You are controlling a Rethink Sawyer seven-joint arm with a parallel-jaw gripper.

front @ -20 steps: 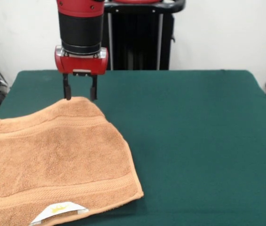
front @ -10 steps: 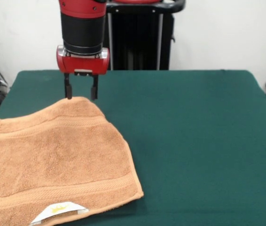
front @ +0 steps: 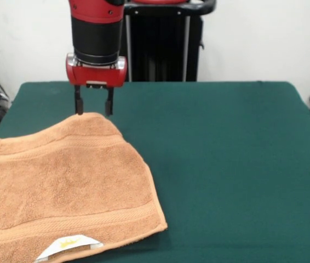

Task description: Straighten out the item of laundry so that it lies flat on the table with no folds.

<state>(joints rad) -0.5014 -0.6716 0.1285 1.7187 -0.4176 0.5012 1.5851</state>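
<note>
My jaws [front: 93, 111] hang spread and empty just above the far rounded corner of the towel [front: 67, 186], which lies mostly flat on the tabletop [front: 231, 164], only this corner still seems tucked under.

The towel [front: 67, 186] runs off the left and bottom edges, its label [front: 67, 245] partly cut off.

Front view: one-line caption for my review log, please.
Open gripper poised at far corner of orange towel on green table.
</note>
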